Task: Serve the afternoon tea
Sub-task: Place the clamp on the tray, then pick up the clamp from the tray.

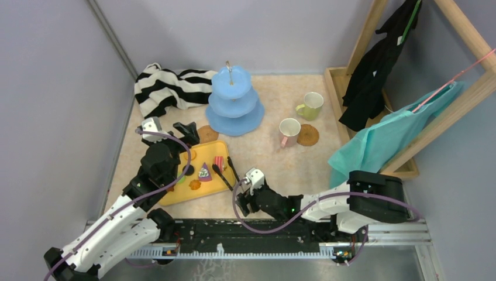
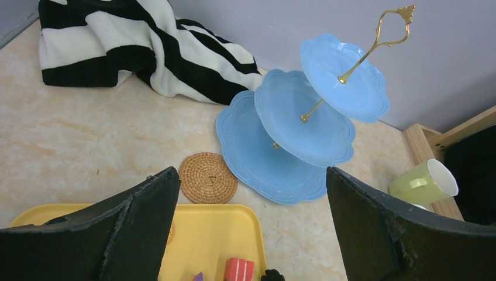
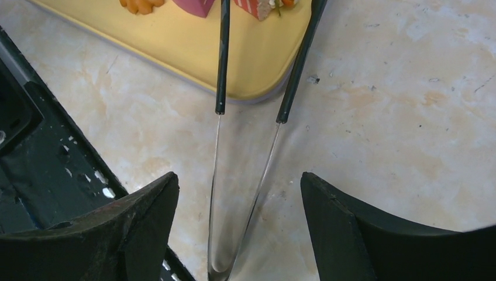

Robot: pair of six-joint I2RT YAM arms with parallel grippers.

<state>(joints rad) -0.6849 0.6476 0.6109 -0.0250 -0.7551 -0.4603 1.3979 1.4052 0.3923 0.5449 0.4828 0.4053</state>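
Yellow tray (image 2: 216,240) beneath the gaping left end effector (image 2: 251,175); right end effector (image 3: 238,175), low, spread astride tongs (image 3: 222,58)

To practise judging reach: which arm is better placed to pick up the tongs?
Probably the right. The right gripper is open with its fingers either side of the tongs' closed end. The left gripper hovers open near the yellow tray's far edge, away from them.
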